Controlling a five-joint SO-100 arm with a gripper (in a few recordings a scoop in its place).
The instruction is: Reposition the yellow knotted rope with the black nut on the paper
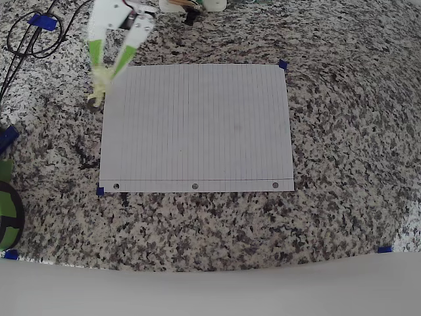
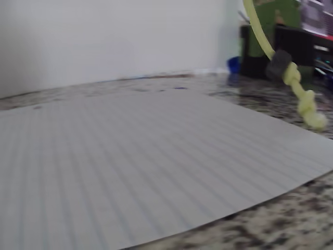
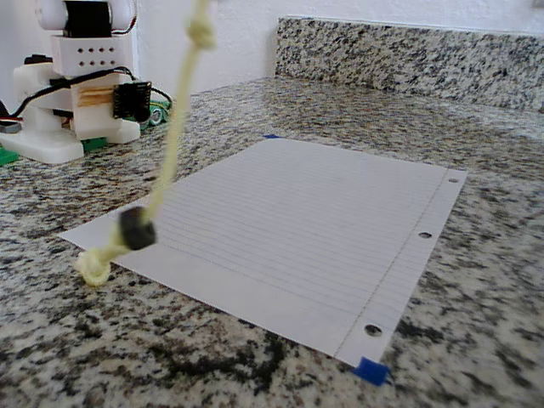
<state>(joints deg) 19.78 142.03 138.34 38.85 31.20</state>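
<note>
Dangling near-vertical from the closed gripper (image 1: 103,68), yellow knotted rope (image 3: 172,144) with black nut (image 3: 137,229) hung just off the paper (image 1: 197,125)'s top-left corner in the overhead view

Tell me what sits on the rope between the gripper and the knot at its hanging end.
The black nut sits on the yellow knotted rope, just above the end knot; the fixed view shows it. The gripper holds the rope higher up.

Speckled granite counter (image 3: 476,280), white wall (image 2: 104,36)
</note>
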